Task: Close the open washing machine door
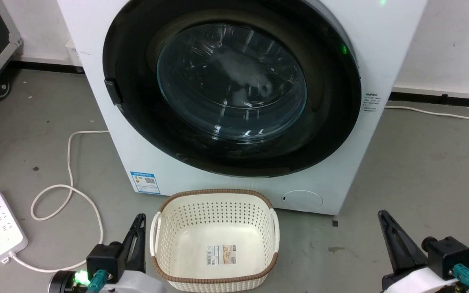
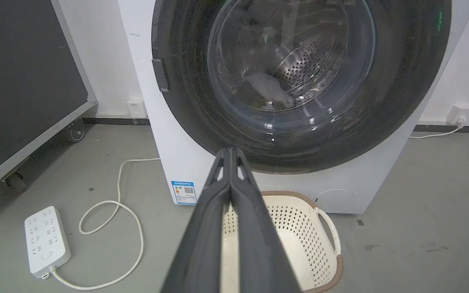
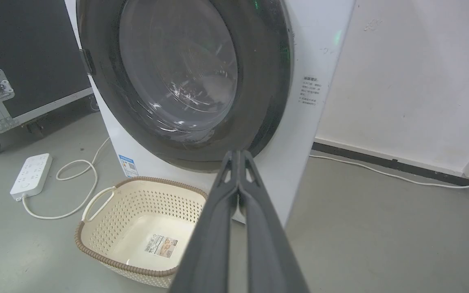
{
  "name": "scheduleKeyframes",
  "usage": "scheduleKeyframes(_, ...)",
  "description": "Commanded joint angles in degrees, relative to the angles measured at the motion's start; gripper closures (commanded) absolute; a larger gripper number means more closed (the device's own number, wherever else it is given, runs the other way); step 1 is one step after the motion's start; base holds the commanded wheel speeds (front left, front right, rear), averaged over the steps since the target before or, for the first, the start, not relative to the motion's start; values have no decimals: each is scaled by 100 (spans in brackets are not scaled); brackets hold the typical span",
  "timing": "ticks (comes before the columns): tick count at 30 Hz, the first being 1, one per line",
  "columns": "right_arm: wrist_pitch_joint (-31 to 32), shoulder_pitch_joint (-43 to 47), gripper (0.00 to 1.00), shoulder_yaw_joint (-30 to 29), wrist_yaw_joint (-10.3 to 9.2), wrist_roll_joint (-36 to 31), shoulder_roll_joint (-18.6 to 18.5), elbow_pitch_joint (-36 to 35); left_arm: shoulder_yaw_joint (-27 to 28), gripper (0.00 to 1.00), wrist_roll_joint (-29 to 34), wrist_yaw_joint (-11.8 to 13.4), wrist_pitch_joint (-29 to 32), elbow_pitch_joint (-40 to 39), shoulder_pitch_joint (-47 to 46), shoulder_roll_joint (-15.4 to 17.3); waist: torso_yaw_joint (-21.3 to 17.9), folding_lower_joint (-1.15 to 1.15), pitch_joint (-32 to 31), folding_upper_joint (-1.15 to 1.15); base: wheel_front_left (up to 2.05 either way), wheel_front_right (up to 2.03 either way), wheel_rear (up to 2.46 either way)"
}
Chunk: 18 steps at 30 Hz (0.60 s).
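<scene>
left gripper (image 2: 231,152) and right gripper (image 3: 238,154) both clenched empty, washing machine door (image 1: 231,87) looks shut, but if it's unlatched it could swing open.

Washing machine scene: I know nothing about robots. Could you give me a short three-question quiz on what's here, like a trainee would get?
1. True or false: the washing machine door sits shut, flush against the front of the washing machine.
2. What lies inside the basket? A) clothes B) only a label sticker C) shoes
3. Fill in: the fingers of the left end effector and the right end effector are pressed ____.

Key: 1 true; 2 B; 3 together (both shut, holding nothing).
</scene>
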Motion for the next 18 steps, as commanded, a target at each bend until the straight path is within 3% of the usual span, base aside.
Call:
scheduleKeyframes(1, 30, -83, 100, 6, -2, -49, 47, -42, 34, 100, 49, 25, 27, -32, -67, -5, 4, 0, 4, 0, 0, 0, 0)
scheduleKeyframes(18, 230, -160, 100, 17, -3, -123, 103, -65, 127, 100, 127, 31, 225, -108, -131, -24, 47, 0, 40, 0, 0, 0, 0)
